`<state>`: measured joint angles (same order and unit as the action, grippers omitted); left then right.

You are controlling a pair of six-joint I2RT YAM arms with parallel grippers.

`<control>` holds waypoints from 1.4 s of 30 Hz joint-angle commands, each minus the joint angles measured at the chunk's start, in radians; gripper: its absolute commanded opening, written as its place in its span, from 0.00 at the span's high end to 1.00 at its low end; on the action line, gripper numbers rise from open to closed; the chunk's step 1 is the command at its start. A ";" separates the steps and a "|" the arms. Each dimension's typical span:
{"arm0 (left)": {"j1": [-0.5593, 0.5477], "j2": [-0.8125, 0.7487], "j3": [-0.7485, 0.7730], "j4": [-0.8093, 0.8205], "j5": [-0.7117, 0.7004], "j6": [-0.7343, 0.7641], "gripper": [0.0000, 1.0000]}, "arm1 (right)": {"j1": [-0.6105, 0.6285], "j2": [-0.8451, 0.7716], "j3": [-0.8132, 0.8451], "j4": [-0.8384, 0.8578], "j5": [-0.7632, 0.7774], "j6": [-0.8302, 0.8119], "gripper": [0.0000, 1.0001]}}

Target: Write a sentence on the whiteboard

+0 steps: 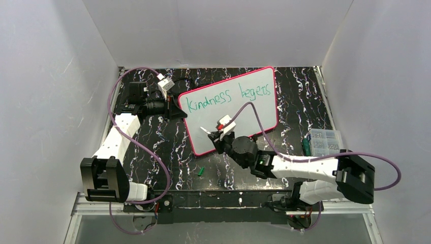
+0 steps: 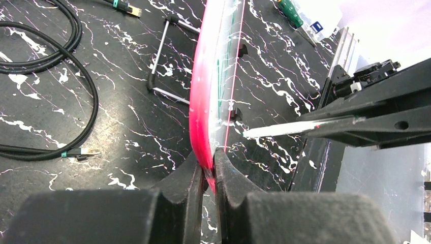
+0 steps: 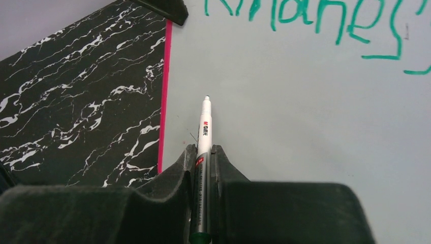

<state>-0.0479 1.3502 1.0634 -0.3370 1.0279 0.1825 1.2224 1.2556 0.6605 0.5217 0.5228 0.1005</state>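
The whiteboard (image 1: 244, 114) with a pink-red rim lies tilted on the black marbled table. Green lettering (image 1: 226, 96) reads "kindness begets" in one line near its far edge; it also shows in the right wrist view (image 3: 325, 20). My left gripper (image 1: 179, 111) is shut on the board's left rim, seen edge-on in the left wrist view (image 2: 206, 162). My right gripper (image 1: 219, 133) is shut on a white marker (image 3: 204, 127), its tip over the bare lower left of the board (image 3: 305, 127), near the rim. The marker also shows in the left wrist view (image 2: 284, 129).
A small green cap (image 1: 201, 171) lies on the table in front of the board. A clear box of small parts (image 1: 325, 141) and a green-handled tool (image 1: 306, 146) sit at the right. Black cables (image 2: 61, 56) and a wire stand (image 2: 162, 61) lie behind the board.
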 commanded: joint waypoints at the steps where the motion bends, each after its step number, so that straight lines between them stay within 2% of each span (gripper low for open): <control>1: 0.005 -0.050 0.015 0.036 -0.037 0.046 1.00 | 0.026 0.050 0.078 0.146 0.061 -0.051 0.99; 7: 0.005 -0.053 0.014 0.036 -0.038 0.047 1.00 | 0.031 0.106 0.106 0.187 0.070 -0.077 0.99; 16: 0.005 -0.052 0.016 0.036 -0.037 0.046 1.00 | 0.031 0.183 0.158 0.145 0.104 -0.095 0.99; 35: 0.004 -0.052 0.016 0.030 -0.043 0.050 1.00 | 0.056 0.176 0.057 -0.058 0.113 0.076 0.99; 42: 0.005 -0.052 0.016 0.029 -0.043 0.051 1.00 | 0.083 0.146 0.043 -0.081 0.107 0.091 0.99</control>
<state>-0.0479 1.3499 1.0630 -0.3370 1.0061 0.1795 1.3018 1.4342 0.7158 0.4725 0.5953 0.1764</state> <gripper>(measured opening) 0.076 0.187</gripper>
